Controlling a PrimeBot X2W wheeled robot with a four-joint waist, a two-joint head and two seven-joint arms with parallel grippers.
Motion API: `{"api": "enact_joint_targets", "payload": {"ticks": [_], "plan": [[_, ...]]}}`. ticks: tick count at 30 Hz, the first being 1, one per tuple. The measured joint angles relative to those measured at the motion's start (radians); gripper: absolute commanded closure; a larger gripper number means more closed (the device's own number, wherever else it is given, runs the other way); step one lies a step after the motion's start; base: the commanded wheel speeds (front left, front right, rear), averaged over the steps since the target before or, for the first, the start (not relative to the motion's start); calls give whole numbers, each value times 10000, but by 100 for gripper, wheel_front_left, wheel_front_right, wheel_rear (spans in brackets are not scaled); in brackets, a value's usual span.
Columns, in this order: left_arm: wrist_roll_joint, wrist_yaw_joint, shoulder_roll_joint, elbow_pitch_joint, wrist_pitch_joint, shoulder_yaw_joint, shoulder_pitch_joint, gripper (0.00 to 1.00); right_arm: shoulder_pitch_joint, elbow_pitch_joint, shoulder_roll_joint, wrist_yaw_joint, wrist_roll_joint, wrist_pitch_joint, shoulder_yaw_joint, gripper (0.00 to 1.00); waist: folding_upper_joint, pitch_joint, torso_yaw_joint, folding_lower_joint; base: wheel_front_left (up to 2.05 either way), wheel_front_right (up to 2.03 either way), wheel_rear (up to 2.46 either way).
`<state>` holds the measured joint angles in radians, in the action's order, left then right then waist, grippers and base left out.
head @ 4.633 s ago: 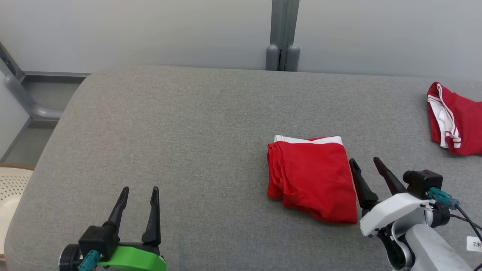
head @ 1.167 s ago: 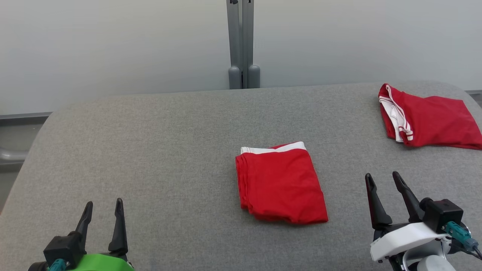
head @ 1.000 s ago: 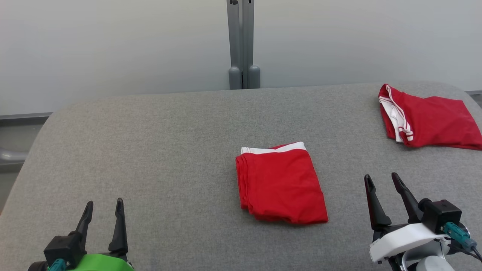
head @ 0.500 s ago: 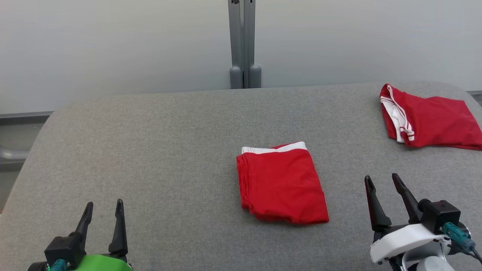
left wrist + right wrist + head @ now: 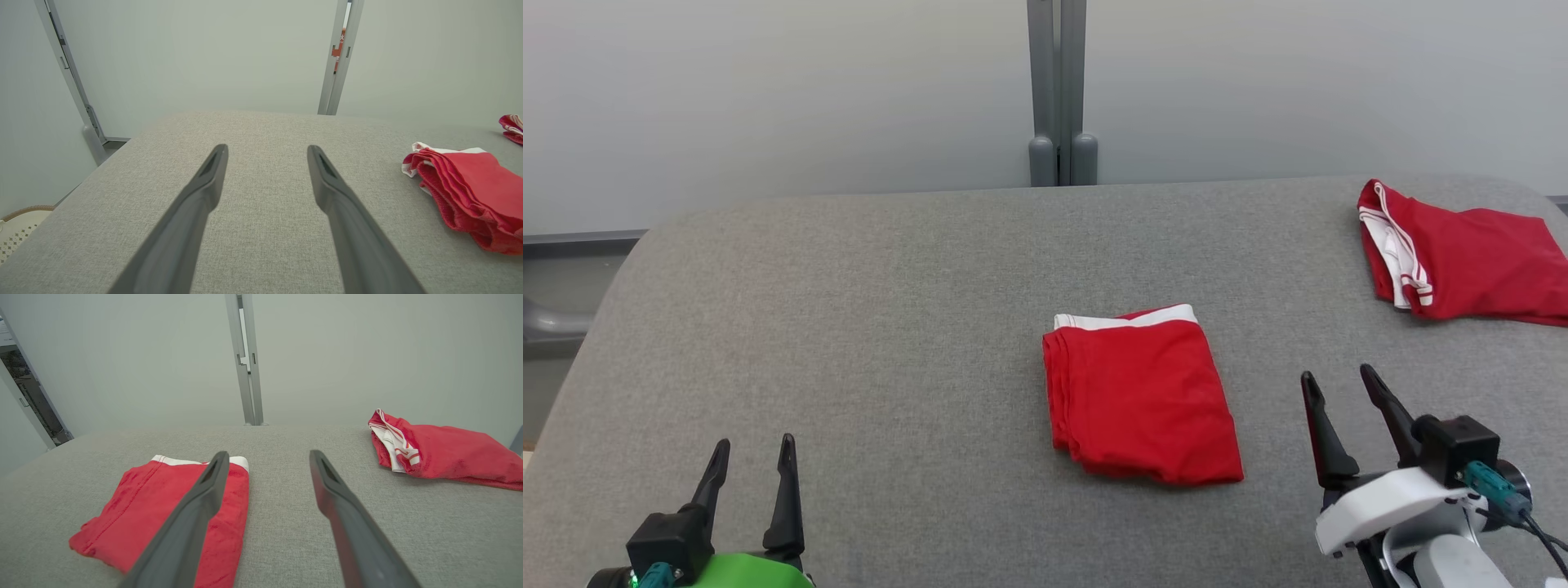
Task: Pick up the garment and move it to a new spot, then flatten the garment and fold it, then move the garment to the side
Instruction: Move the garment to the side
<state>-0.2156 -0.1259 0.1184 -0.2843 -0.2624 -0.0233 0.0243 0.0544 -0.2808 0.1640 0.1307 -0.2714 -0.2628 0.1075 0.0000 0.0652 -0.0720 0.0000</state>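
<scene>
A red garment with a white band, folded into a rectangle (image 5: 1142,392), lies flat near the middle of the grey table (image 5: 866,310). It shows at the right of the left wrist view (image 5: 470,192) and at the lower left of the right wrist view (image 5: 159,510). My right gripper (image 5: 1338,384) hovers open just right of the folded garment, apart from it and holding nothing (image 5: 265,457). Far to the garment's left, at the table's near edge, my left gripper (image 5: 753,449) is open and holds nothing (image 5: 266,151).
A second red garment with white striped trim (image 5: 1462,253) lies loosely bunched at the table's far right corner (image 5: 433,449). A grey post (image 5: 1062,90) stands against the pale wall behind the table. A pale perforated basket (image 5: 16,228) sits off the table's left side.
The camera has turned right since the oldest frame, then shifted a little left. My right gripper has drawn back from the folded garment's edge. The garment itself lies as before.
</scene>
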Motion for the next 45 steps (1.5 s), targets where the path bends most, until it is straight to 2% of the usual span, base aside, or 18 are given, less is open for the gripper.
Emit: {"api": "enact_joint_targets", "payload": {"ticks": [6,14,25,33,34,36,37,41,45], "plan": [[109,0,0,-59,-2,111,-45,0,1409,-1160,46,0,234,186,619,0,0,-168,-223,0,0,0,0],[161,0,-33,-169,0,343,-354,0,3115,-3501,-169,0,564,541,1080,0,0,-436,-702,0,0,0,0],[153,-2,-142,-201,0,571,-1074,0,4615,-6748,-222,0,673,573,905,0,0,-1323,-1315,0,0,0,0],[140,-4,-205,-234,0,497,-1207,0,4858,-8057,-604,0,320,267,880,0,0,-1845,-1671,0,0,0,0],[140,-4,-207,-232,0,472,-1206,0,4904,-8161,-629,0,240,282,882,49,0,-1876,-1676,0,0,0,0],[140,-4,-230,-224,0,435,-1206,0,5048,-8370,-692,2,29,328,894,80,0,-1923,-1664,0,0,0,0],[140,-4,-244,-224,0,430,-1206,0,5097,-8441,-713,2,-56,353,903,100,0,-1930,-1651,0,0,0,0],[140,-6,-324,-230,0,433,-1228,0,5308,-8610,-788,13,-326,397,1080,100,0,-1974,-1613,0,0,0,0],[140,-12,-380,-234,0,422,-1325,0,5668,-8613,-591,13,-349,395,1461,100,0,-2021,-1562,0,0,0,0]]}}
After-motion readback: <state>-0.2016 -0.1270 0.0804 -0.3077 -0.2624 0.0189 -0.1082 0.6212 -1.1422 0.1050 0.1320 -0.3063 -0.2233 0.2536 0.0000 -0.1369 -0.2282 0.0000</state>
